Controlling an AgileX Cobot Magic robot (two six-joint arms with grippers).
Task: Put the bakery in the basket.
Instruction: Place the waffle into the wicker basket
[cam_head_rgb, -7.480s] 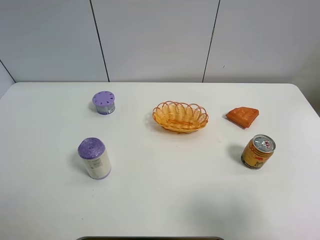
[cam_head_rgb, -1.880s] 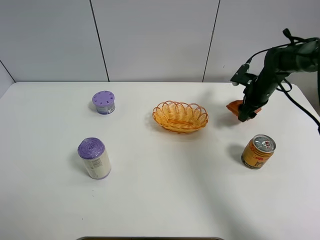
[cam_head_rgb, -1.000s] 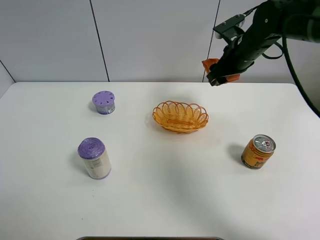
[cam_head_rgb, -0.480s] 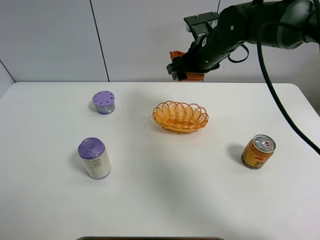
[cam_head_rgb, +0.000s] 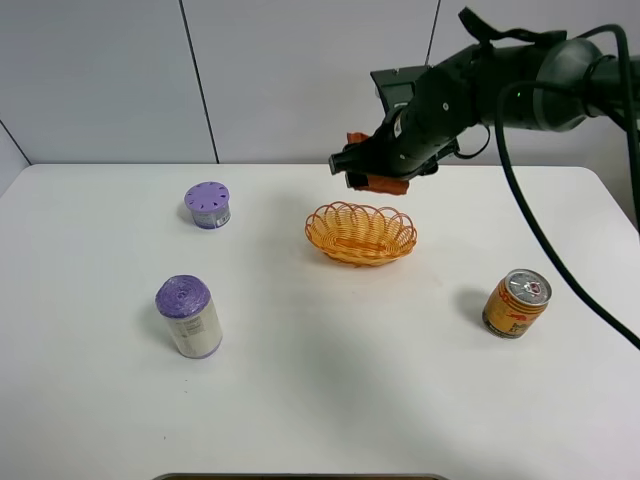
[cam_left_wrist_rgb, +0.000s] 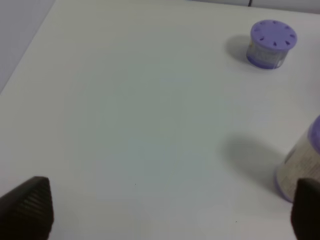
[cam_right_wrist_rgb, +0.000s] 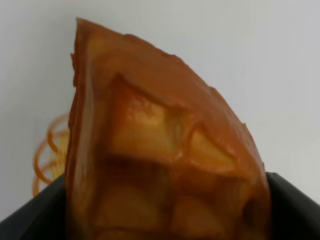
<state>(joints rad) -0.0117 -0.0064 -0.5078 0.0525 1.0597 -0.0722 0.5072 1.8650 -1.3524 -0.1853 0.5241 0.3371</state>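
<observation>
The oval wicker basket (cam_head_rgb: 360, 232) is seen on the white table (cam_head_rgb: 320, 400). The left gripper (cam_left_wrist_rgb: 165, 210) is spread wide and empty. The right gripper (cam_head_rgb: 375, 172) is pinched on the waffle wedge (cam_right_wrist_rgb: 165, 160), which is held in the air just over the basket's far rim. The wedge is judged light, stiff and crumbly, so it is best taken across its flat faces with mild pressure.

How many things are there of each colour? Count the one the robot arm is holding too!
Purple-topped: 2, the short tub and the tall canister.
Orange: 2, the basket and the pastry.
Gold: 1, the drink can.
Total: 5.
</observation>
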